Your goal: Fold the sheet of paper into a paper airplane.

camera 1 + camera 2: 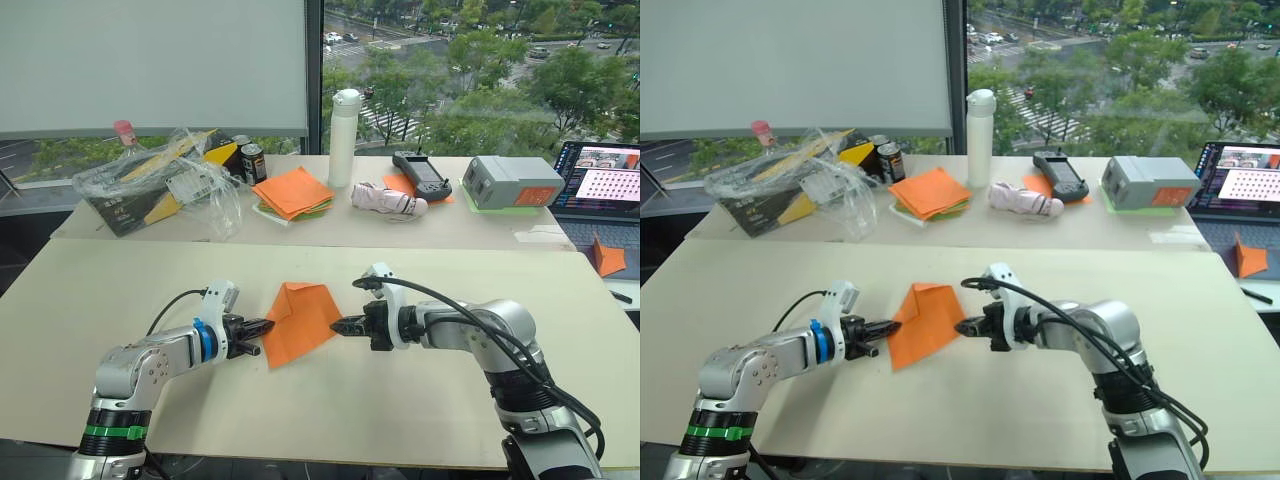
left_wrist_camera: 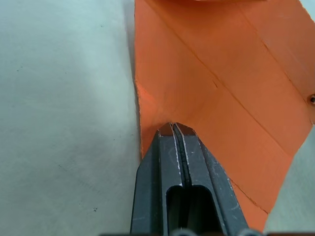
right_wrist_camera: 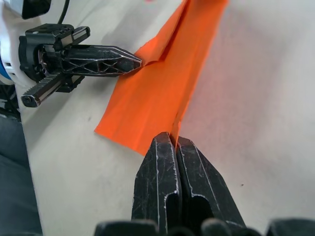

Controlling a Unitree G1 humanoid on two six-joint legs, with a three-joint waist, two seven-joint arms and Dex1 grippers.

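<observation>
While stack (image 1: 293, 192) sits behind, both grippers pinch sheet (image 1: 300, 320).

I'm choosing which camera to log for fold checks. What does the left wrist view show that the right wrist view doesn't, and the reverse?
Left wrist: the crease lines running across the paper's face, seen close up, with the left gripper shut at the paper's edge.

Right wrist: the right gripper shut at the opposite edge, the left gripper seen from outside with its tip at the paper, and a raised fold along the sheet.

Both: the orange paper on the pale table.
</observation>
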